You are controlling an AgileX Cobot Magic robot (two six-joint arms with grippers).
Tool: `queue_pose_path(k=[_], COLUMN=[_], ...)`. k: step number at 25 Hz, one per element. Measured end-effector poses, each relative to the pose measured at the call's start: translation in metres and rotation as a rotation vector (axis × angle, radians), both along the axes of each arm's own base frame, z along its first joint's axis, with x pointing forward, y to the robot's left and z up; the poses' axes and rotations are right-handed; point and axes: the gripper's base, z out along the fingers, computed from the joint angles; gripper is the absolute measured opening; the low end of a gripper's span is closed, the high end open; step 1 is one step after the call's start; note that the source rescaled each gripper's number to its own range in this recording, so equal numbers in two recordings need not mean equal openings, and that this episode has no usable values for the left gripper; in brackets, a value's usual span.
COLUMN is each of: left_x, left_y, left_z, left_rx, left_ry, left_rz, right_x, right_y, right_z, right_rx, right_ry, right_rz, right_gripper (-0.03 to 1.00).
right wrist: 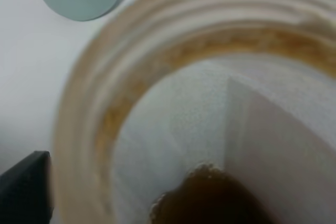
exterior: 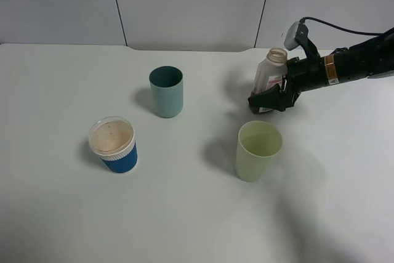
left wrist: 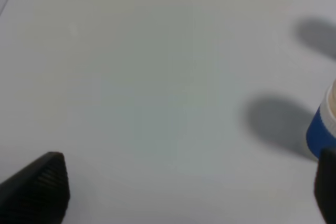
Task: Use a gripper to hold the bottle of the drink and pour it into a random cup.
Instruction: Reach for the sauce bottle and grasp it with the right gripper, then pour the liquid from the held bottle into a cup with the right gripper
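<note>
Bottle [exterior: 271, 73] stands upright, neck up, at far right, its lower body gripped by the right hand [exterior: 269, 101]; teal cup [exterior: 166, 93] lies well to its left

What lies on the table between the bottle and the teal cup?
Nothing. In the high view, the table between the bottle and the teal cup is bare, with only a faint shadow.

blue ribbed cup [exterior: 114, 146]: short, clear lid on, upright, left side of the bench [exterior: 184, 226]
yellow-green tumbler [exterior: 258, 150]: tall, pale, open top, upright, well apart from the blue one, over on the right
bench: plain white
wall panels [exterior: 184, 4]: light grey, dark seams, right behind
</note>
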Motion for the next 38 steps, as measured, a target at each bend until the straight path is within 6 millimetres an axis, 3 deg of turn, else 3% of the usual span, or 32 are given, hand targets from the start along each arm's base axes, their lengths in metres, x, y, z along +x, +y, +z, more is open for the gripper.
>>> queue_pose_path(k=[15, 23, 29, 38], left_x=[0.0, 0.0, 0.0, 0.0], left_y=[0.0, 0.0, 0.0, 0.0], left_z=[0.0, 0.0, 0.0, 0.0], left_rx=[0.0, 0.0, 0.0, 0.0], left_ry=[0.0, 0.0, 0.0, 0.0], left_rz=[0.0, 0.0, 0.0, 0.0], right_x=[-0.003, -0.007, -0.007, -0.001], right_y=[0.005, 0.023, 0.03, 0.024], right_z=[0.002, 0.004, 0.001, -0.005], right_rx=[0.071, 0.087, 0.053, -0.044], right_ry=[0.137, 0.15, 0.138, 0.083], right_rz=[-0.047, 0.015, 0.015, -0.034], right_gripper=[0.84, 0.78, 0.77, 0.75])
